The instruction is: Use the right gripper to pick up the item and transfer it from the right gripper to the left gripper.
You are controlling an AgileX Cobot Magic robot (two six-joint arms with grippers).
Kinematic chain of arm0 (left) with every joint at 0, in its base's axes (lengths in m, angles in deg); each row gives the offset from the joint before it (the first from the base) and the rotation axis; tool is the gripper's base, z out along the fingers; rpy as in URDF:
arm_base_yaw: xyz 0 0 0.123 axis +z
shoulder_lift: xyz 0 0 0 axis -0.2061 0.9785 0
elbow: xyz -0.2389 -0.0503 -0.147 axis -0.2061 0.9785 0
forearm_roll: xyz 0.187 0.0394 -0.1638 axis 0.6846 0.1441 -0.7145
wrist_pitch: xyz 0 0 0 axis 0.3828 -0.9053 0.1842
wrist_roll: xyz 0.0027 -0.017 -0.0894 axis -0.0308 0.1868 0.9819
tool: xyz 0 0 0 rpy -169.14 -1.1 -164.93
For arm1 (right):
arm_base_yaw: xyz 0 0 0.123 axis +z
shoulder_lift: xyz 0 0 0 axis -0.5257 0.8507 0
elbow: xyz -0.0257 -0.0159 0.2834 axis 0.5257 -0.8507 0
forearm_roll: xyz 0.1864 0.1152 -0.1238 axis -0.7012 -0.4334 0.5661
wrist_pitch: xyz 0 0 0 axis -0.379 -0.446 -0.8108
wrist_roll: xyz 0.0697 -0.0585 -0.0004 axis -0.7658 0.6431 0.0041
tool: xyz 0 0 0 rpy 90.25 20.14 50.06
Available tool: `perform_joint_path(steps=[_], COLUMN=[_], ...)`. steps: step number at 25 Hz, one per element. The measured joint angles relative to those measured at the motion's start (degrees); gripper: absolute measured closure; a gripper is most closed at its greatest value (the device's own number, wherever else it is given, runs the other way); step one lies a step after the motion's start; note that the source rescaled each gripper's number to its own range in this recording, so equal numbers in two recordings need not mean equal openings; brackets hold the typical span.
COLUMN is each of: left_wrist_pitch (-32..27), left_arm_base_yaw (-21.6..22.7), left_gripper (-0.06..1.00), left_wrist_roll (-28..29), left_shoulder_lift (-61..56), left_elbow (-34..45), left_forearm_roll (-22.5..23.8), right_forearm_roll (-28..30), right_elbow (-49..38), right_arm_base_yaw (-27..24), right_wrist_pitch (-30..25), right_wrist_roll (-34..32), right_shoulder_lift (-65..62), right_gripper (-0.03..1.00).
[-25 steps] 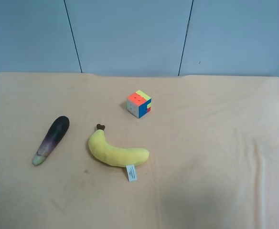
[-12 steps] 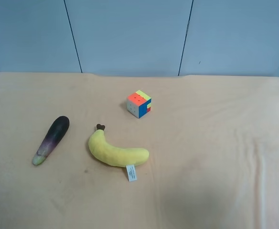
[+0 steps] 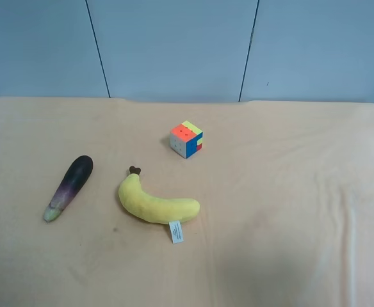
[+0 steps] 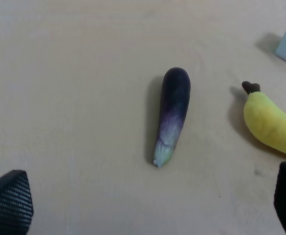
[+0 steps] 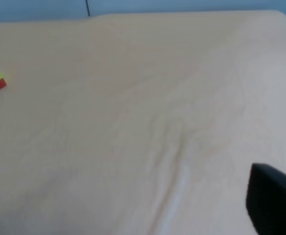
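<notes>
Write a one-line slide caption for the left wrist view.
Open left gripper above the toy eggplant lying on the tan cloth, beside the plush banana.

no visible change anywhere across the exterior high view

A robot test bench in a lab

A plain table under a beige cloth point(image 3: 289, 192) stands against bare blue-grey wall panels point(image 3: 174, 45); on it lie only toys (a toy eggplant point(image 3: 69, 187), a plush banana point(image 3: 155, 203), a puzzle cube point(image 3: 186, 139)), set well apart.
</notes>
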Motion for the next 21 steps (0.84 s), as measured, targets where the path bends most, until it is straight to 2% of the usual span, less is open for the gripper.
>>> perform_joint_path(steps=[21], left_wrist_pitch=[0.00], left_arm_base_yaw=[0.00], left_gripper=[-0.06], left_wrist_roll=[0.00], left_shoulder_lift=[0.00], left_elbow=[0.00], left_forearm_roll=[0.00], right_forearm_roll=[-0.05], right_elbow=[0.00], right_arm_base_yaw=[0.00], right_wrist_pitch=[0.00], right_wrist_roll=[-0.26], right_shoulder_lift=[0.00], right_gripper=[-0.03])
